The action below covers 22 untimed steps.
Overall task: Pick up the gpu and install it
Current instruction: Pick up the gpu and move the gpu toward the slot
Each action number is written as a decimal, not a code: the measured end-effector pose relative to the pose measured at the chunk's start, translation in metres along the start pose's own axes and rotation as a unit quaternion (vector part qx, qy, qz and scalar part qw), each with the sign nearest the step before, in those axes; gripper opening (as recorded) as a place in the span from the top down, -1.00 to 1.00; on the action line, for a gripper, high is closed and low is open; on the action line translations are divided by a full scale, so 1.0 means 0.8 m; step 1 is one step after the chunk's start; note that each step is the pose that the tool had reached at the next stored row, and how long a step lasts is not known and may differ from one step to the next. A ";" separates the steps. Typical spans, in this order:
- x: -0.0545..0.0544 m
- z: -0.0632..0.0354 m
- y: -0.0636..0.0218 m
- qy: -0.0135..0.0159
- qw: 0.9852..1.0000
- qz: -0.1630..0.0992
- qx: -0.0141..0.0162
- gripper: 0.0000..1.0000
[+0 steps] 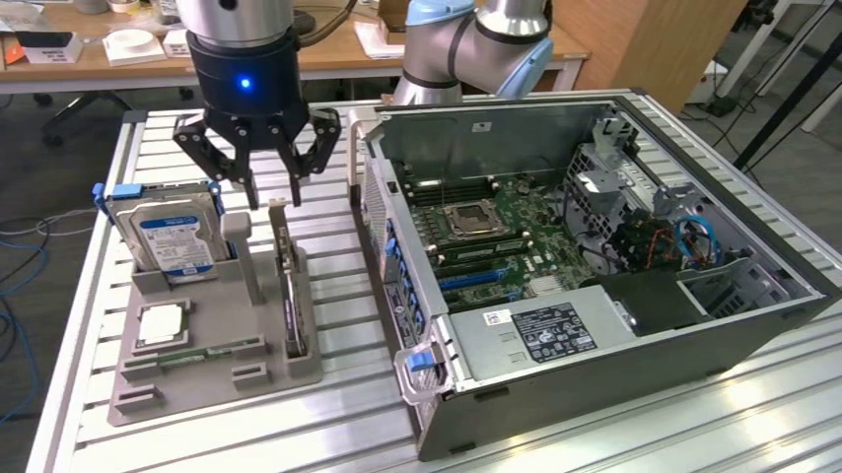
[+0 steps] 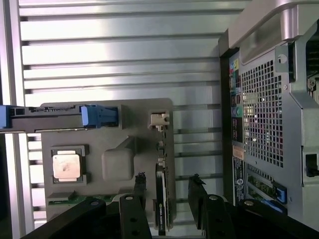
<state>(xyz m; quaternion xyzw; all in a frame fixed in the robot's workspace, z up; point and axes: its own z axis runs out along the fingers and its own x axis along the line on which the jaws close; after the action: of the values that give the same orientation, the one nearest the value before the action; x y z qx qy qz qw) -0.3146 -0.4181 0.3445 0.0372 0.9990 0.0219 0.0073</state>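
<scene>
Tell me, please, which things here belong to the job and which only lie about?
Job: gpu, open gripper above it, computer case.
Lying about: hard drive, processor, memory stick, all in the gray holder.

Exterior view: bright, even room light from overhead, soft shadows. Hard glare on the bench [image 1: 750, 414] slats at that view's lower right. Case [image 1: 618, 365] inside is dimmer and its outer wall is in shade. Blue LED [image 1: 244, 82] glows above the claw [image 1: 272, 197]. Wrist view: bench washed pale, claw near-black, grille [image 2: 261, 114] speckled with highlights.
</scene>
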 end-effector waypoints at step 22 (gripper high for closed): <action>-0.001 0.014 -0.002 0.000 1.000 0.000 0.000 0.05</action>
<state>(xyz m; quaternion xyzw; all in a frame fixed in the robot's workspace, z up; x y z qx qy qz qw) -0.3140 -0.4190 0.3336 0.0372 0.9990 0.0219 0.0073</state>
